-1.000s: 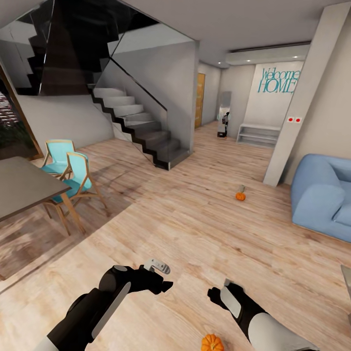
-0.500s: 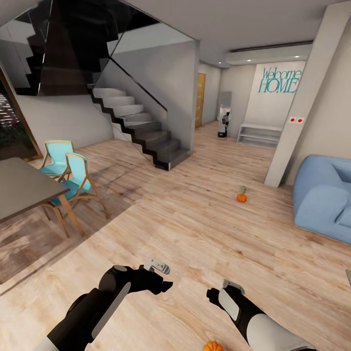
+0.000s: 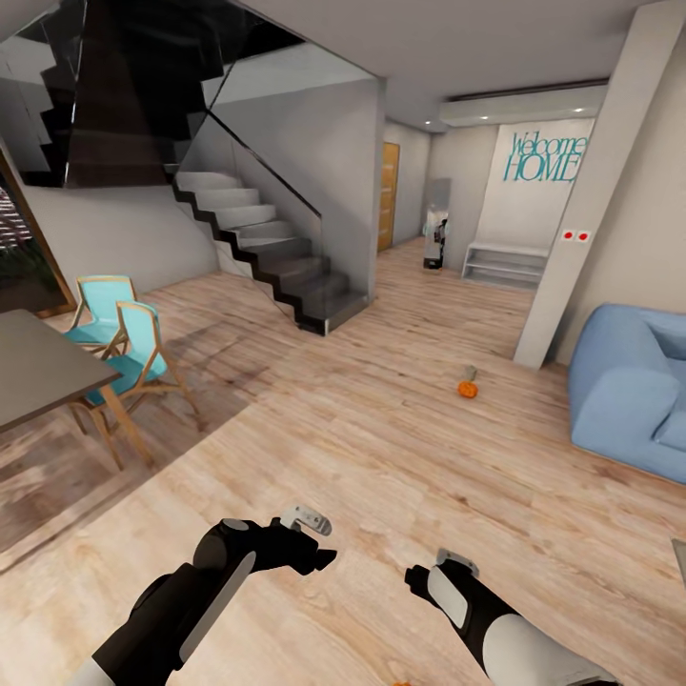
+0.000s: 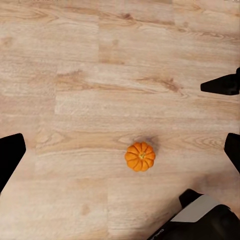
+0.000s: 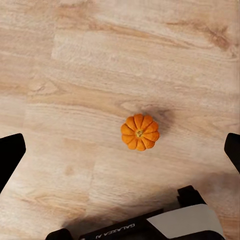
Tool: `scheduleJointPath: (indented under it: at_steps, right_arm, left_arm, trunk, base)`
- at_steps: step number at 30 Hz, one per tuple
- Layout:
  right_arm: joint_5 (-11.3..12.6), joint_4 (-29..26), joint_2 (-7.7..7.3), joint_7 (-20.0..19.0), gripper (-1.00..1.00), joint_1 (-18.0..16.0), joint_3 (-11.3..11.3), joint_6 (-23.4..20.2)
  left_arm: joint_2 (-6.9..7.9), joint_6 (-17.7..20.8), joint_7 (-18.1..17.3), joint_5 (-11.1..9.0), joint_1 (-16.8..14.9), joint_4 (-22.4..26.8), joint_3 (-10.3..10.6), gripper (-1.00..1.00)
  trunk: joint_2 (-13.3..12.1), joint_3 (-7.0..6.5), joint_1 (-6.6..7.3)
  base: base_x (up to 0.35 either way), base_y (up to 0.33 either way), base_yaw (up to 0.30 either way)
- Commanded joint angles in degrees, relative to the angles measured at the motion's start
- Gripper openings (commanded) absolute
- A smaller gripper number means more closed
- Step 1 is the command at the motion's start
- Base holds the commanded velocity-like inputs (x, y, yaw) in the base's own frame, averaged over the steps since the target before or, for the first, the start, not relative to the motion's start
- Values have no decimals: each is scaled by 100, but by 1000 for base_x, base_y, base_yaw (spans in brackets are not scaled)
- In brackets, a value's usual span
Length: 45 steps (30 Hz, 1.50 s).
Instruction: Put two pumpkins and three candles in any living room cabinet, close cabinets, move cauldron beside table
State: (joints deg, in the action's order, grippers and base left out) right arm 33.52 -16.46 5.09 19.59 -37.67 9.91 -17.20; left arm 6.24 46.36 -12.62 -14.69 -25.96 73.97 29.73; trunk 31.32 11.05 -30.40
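The robot is at the gathering step: one pumpkin sits on the floor below both released grippers, left and right; another waits by the sofa. Next, a gripper should descend over the near pumpkin

Bright, even, sharp renders; soft faint shadows

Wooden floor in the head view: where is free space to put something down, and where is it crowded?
The pale wooden floor lies bare between the dark staircase, the blue sofa and the turquoise wooden chairs. It is crowded at the grey table with those chairs. A small orange pumpkin sits near the pillar.
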Motion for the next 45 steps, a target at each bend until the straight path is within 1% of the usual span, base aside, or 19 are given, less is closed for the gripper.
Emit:
scheduleJointPath:
  at_steps: [1, 7, 13, 15, 17, 20, 30, 32, 36, 38, 39, 41, 42, 45]
  right_arm:
    - [40, -13, -3, 41, 100, -3, 51, -31]
    - [33, -14, -18, 31, 100, -3, 66, -42]
    - [32, -8, -1, 8, 100, -3, 88, -65]
    - [32, -7, 2, -8, 100, -3, 201, -86]
    - [32, -7, 3, -17, 100, -3, 323, -97]
    - [33, -7, 1, -23, 100, -3, 438, -104]
    - [39, -7, 5, -40, 100, -3, 500, -100]
    - [38, -7, 7, -46, 100, -3, 548, -100]
    - [40, -7, -11, -68, 100, -3, 751, -88]
    - [40, -7, -18, -148, 100, -3, 777, -86]
    - [37, -5, -29, -286, 100, -2, 792, -84]
    - [35, -2, -37, -445, 100, -2, 802, -80]
    - [34, -1, -46, -569, 100, -1, 808, -79]
    - [33, 1, -55, -701, 100, 1, 815, -75]
  left_arm:
    - [5, 22, -12, 3, -6, 7, 6, 100]
    - [8, 22, 16, -11, -5, 37, -7, 100]
    - [9, 22, 22, -15, -5, 57, -16, 100]
    - [9, 22, 23, -16, -5, 62, -17, 100]
    - [9, 22, 23, -16, -5, 61, -19, 100]
    - [9, 24, 23, -17, -5, 48, -25, 100]
    - [15, 88, 8, -25, -5, 64, -37, 100]
    - [13, 99, 11, -25, -5, 66, -42, 100]
    - [16, 150, 12, -37, -5, 79, -67, 100]
    - [17, 184, 13, -39, -5, 95, -76, 100]
    - [14, 214, 15, -40, -5, 123, -84, 100]
    - [15, 248, 18, -46, -5, 179, -93, 100]
    - [16, 299, 20, -53, -5, 279, -98, 100]
    - [43, 505, 22, -70, -3, 590, -118, 100]
  trunk:
    - [10, 10, -4]
    - [10, 10, -4]
    - [10, 10, -4]
    - [10, 10, -4]
    - [90, 46, -47]
    - [210, 100, -113]
    - [611, 280, -333]
    - [691, 316, -377]
    - [852, 387, -465]
    - [932, 423, -509]
    - [972, 441, -531]
    - [1052, 477, -575]
    - [1092, 495, -597]
    - [1213, 549, -662]
  base:
    - [94, -42, 0]
    - [35, -16, 0]
    - [4, -2, 0]
    - [1, 0, 0]
    - [0, 0, 0]
    - [0, 0, 0]
    - [0, 0, 0]
    - [0, 0, 0]
    - [0, 0, 0]
    - [0, 0, 0]
    - [0, 0, 0]
    - [0, 0, 0]
    - [0, 0, 0]
    - [0, 0, 0]
